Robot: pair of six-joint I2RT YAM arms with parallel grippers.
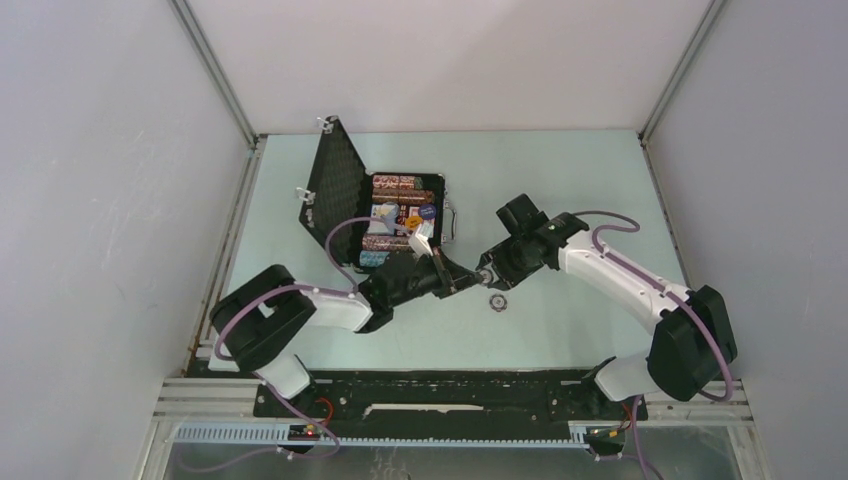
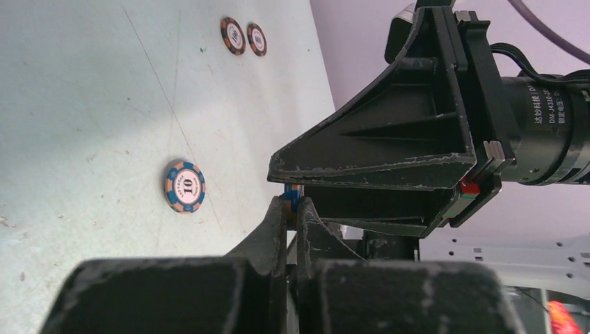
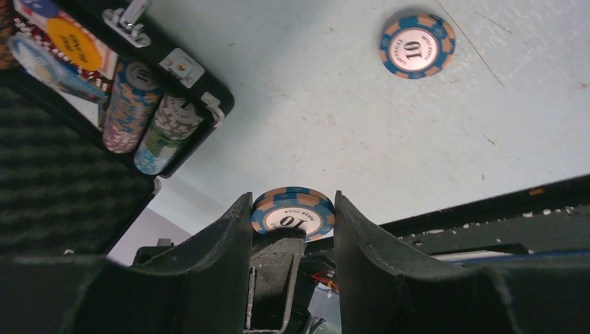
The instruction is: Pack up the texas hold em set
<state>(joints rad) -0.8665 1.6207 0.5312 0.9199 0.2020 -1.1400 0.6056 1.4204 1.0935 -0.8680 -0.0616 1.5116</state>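
Observation:
The black case [image 1: 447, 212] lies open at the table's back left, lid [image 1: 335, 185] upright, with rows of multicoloured chips [image 1: 400, 185], an orange button [image 1: 414, 219] and a blue button [image 1: 429, 212] inside. My left gripper [image 1: 455, 278] and right gripper [image 1: 482, 272] meet just in front of it. The left gripper [image 2: 293, 205] is shut on the faces of a blue-and-orange "10" chip [image 2: 293, 193]. The right gripper [image 3: 293, 209] has that same chip [image 3: 292, 214] between its fingers, both touching the rim. Another "10" chip [image 1: 497, 300] lies flat on the table below them.
The loose "10" chip also shows in the left wrist view [image 2: 185, 186] and in the right wrist view [image 3: 417, 46]. Two dark chips [image 2: 243, 37] lie farther off on the table. The case's corner with chip rows [image 3: 129, 104] is close to the right gripper.

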